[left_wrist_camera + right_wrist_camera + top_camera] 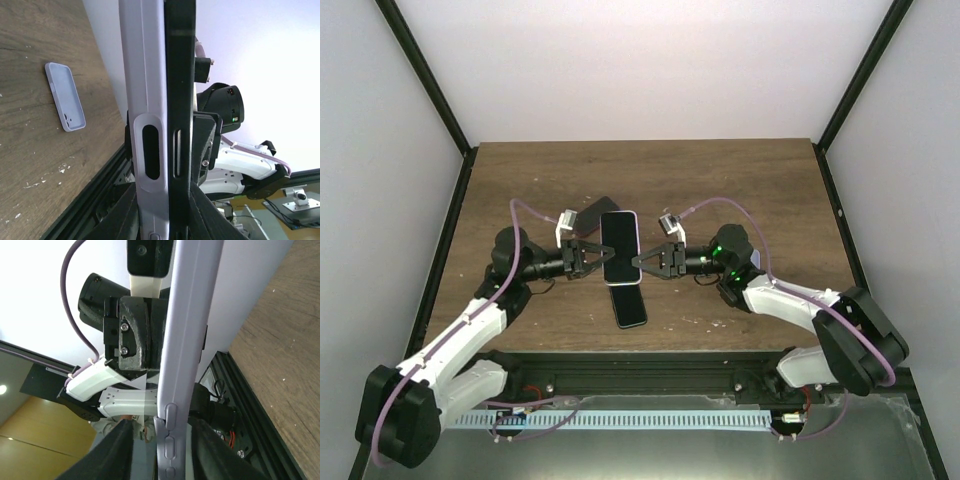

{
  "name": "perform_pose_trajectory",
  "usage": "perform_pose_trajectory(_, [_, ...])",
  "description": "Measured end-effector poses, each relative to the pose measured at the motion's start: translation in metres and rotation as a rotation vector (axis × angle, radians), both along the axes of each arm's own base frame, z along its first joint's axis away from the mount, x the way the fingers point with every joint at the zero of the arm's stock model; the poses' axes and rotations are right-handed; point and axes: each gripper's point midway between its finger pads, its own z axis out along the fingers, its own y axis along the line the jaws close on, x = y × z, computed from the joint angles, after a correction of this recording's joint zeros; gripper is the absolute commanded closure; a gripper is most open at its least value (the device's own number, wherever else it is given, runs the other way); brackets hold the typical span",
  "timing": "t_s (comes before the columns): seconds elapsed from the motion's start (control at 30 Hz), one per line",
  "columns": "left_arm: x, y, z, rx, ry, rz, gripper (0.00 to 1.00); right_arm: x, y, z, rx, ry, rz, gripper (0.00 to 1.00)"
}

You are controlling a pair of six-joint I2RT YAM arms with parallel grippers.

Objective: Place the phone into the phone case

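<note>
Phone [620,247] (midair) — left gripper [596,258]

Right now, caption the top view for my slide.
Left end effector and right end effector flank a raised phone; a pale case lies on the table.

L arm [470,325] & R arm [790,297]: white shells, black joints, black jaws w/ small screws [124,326], lilac cable [62,290] along each, green LED [718,250] on R wrist.

Phone [179,100] and phone case [142,75] run off top and bottom edges in left wrist view. Dark flat object [599,209] on tabletop [750,185] partly hidden, kind unclear.
</note>
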Motion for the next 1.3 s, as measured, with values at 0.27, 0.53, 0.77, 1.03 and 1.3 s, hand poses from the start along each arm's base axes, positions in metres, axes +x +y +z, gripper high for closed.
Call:
perform_pose_trajectory(0.27, [0.005,-0.002,-0.007,0.016,0.023,0.003,0.8,-0.005,0.001,-0.006,-0.026,0.015,0.015,0.49])
perform_pose_trajectory(0.53, [0.008,-0.003,-0.011,0.036,0.015,0.004,0.78,-0.021,0.01,-0.016,-0.043,0.049,0.067,0.78])
perform_pose_trajectory(0.77, [0.008,-0.003,-0.011,0.046,-0.002,-0.004,0.58,-0.02,0.012,-0.015,-0.031,0.058,0.062,0.97])
perform_pose_trajectory(1.03, [-0.002,-0.001,0.002,0.052,-0.041,-0.02,0.35,-0.021,0.01,-0.015,-0.012,0.065,0.047,0.98])
perform_pose_trajectory(1.3, [-0.015,0.003,0.01,0.05,-0.067,-0.034,0.48,-0.021,0.01,-0.007,0.016,0.037,0.038,0.98])
